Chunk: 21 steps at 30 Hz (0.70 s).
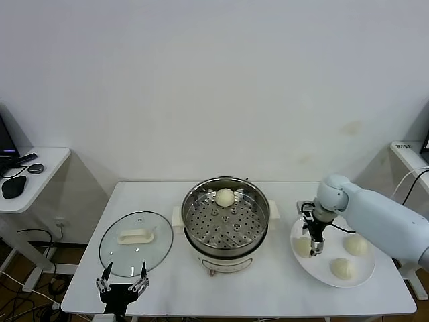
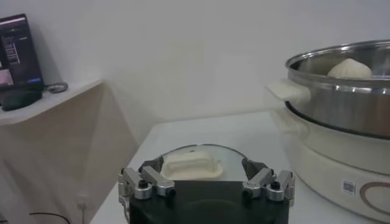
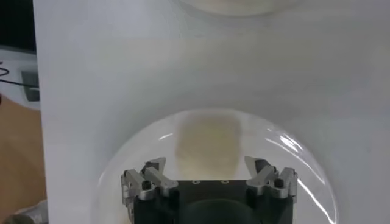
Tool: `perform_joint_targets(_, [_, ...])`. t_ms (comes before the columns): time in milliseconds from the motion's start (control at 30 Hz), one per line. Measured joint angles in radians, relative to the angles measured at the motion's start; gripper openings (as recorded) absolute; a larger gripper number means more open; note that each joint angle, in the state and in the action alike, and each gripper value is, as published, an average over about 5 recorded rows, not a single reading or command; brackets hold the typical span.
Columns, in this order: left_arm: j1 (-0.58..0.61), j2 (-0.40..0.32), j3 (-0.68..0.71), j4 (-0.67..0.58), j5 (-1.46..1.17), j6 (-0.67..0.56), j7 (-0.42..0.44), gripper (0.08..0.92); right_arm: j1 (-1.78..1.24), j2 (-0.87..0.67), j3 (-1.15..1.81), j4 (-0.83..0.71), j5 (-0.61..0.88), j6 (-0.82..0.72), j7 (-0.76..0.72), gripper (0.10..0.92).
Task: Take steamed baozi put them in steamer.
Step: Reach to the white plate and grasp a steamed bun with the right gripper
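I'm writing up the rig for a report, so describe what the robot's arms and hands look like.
The right arm is a smooth, pale blue-grey shell ending in a rounded wrist joint. Its right hand is slim and dark. The left hand has a black block body carrying two silver metal fingers with visible screw heads.

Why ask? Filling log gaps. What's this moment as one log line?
right gripper: open, at plate baozi | left gripper: open, parked by glass lid | steamer: one steamer baozi inside | plate: three baozi
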State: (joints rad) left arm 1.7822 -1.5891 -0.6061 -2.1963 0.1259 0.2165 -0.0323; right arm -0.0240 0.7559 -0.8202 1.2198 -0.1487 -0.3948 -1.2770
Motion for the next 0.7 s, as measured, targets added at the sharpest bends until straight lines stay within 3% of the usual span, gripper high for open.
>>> perform_joint_targets(367, [0.001, 0.002, -0.001, 0.001, 0.0, -0.001, -0.001, 0.823, -0.016, 0.022, 0.01, -0.018, -0.022, 0.004, -0.003, 0.817])
perform_joint_targets(700, [-0.004, 0.001, 0.0, 0.003, 0.0, -0.001, -0.002, 0.823, -0.023, 0.019, 0.022, -0.023, -0.031, 0.001, -0.012, 0.604])
